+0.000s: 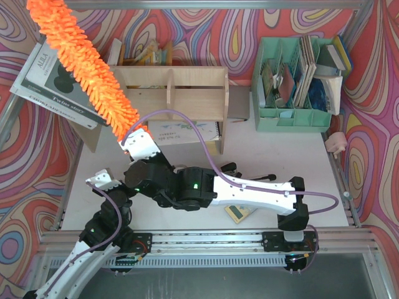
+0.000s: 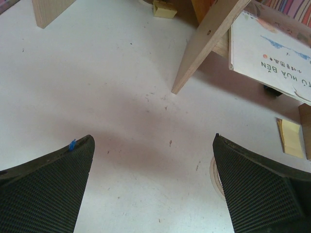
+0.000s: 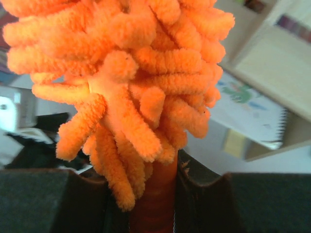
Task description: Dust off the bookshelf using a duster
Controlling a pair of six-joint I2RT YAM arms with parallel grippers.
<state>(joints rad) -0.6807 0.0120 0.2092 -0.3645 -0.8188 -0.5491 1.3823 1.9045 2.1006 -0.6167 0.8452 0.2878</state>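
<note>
One duster [image 1: 81, 59], angled across the bookshelf [image 1: 187, 93] at its left end.
Clamped by the right gripper [image 3: 153, 179]; left gripper [image 2: 153, 138] jaws are held apart.

Robot lab test cell: swirl-patterned backdrop walls [image 1: 249, 25], aluminium frame rail [image 1: 206, 240], white table [image 2: 121, 97] beneath left gripper [image 2: 153, 136].

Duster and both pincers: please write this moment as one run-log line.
right pincer: shut on duster handle | duster: head angled over bookshelf left end, contact unclear | left pincer: open, empty, above table
</note>
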